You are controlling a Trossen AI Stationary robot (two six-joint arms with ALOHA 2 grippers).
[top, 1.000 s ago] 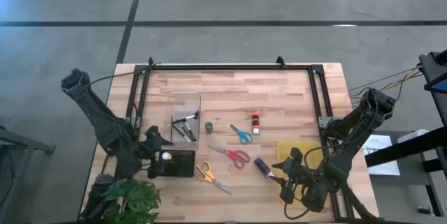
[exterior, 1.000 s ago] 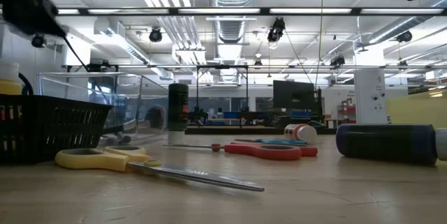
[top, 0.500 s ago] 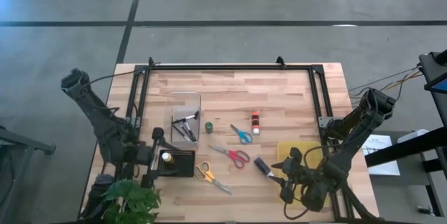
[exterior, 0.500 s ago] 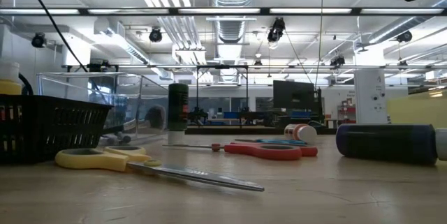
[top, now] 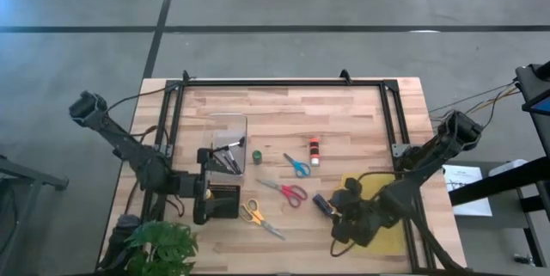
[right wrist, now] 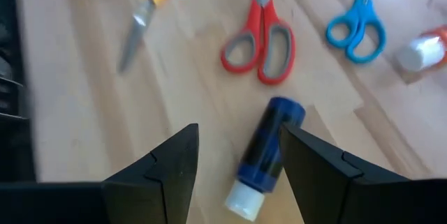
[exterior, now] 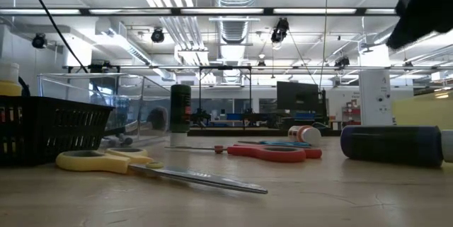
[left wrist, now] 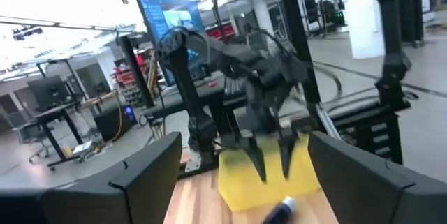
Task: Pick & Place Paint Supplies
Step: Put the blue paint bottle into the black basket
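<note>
A dark blue tube with a white cap [right wrist: 264,151] lies on the wood near the yellow bin [top: 371,192]. My right gripper [right wrist: 237,147] hangs open above the tube, a finger on either side of it, touching nothing. Red scissors [top: 290,193], blue scissors [top: 298,166] and yellow scissors [top: 256,216] lie flat mid-table. A green pot [top: 256,155] and a red-and-white pot [top: 314,150] rest farther back. My left gripper [top: 206,197] stands open and level above the black tray [top: 229,202], pointing toward the table's right.
A clear box [top: 229,143] holding dark brushes stands behind the black tray. A black metal frame [top: 275,82] runs along the table's far and side edges. A green plant [top: 159,246] sits at the near left corner. Bare wood lies along the near edge.
My left gripper has risen from the black tray and tipped from pointing down to level, rolling as it went. My right gripper has come down a little over the dark blue tube.
</note>
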